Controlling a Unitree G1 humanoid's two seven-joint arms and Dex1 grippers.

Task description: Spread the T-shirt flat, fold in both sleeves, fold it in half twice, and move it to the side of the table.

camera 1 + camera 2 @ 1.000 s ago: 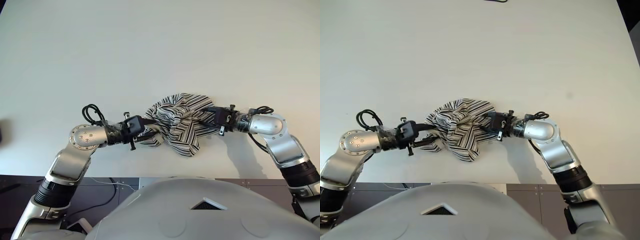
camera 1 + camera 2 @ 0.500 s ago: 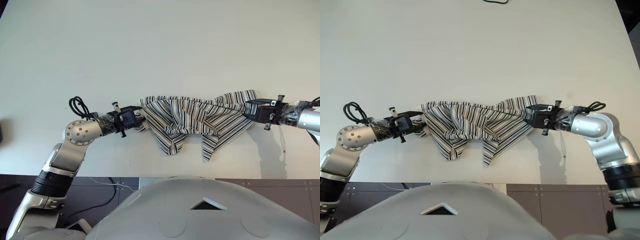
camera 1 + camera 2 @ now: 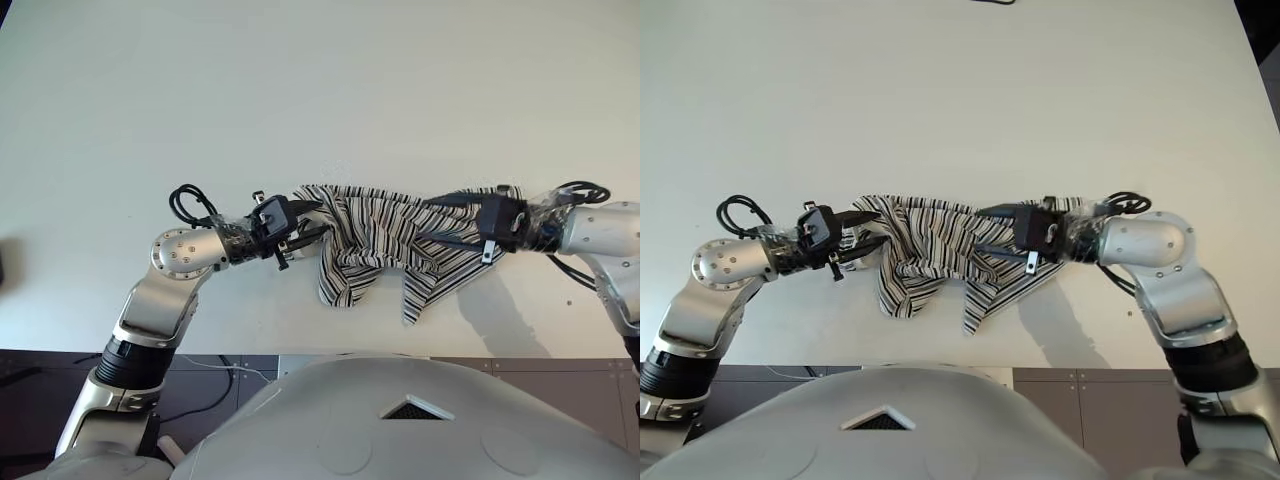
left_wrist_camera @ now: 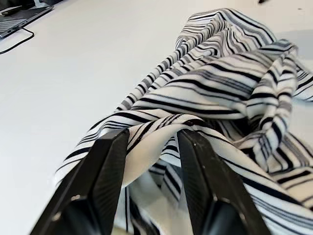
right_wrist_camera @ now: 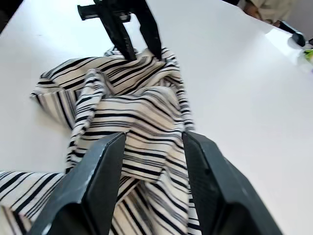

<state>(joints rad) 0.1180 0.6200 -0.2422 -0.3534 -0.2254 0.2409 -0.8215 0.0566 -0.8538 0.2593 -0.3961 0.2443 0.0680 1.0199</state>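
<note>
The black-and-white striped T-shirt (image 3: 385, 235) lies bunched and creased on the white table (image 3: 300, 90), close to its front edge, with two loose corners pointing toward me. My left gripper (image 3: 312, 220) sits at the shirt's left end, open, with a fold of cloth (image 4: 161, 122) lying between its fingers. At the right end my right gripper (image 3: 428, 220) is open too, its fingers spread over the striped fabric (image 5: 146, 117). In the right wrist view the left gripper (image 5: 129, 29) shows beyond the shirt.
The table's front edge (image 3: 300, 352) runs just below the shirt. Wide bare tabletop stretches behind and to both sides. A laptop (image 4: 19, 12) with a cable rests far off at the back, and a dark cable (image 3: 990, 2) lies at the far edge.
Half a second ago the shirt was pulled taut between both grippers. Both arms have since come inward, the fingers have spread, and the cloth has slackened and bunched.
</note>
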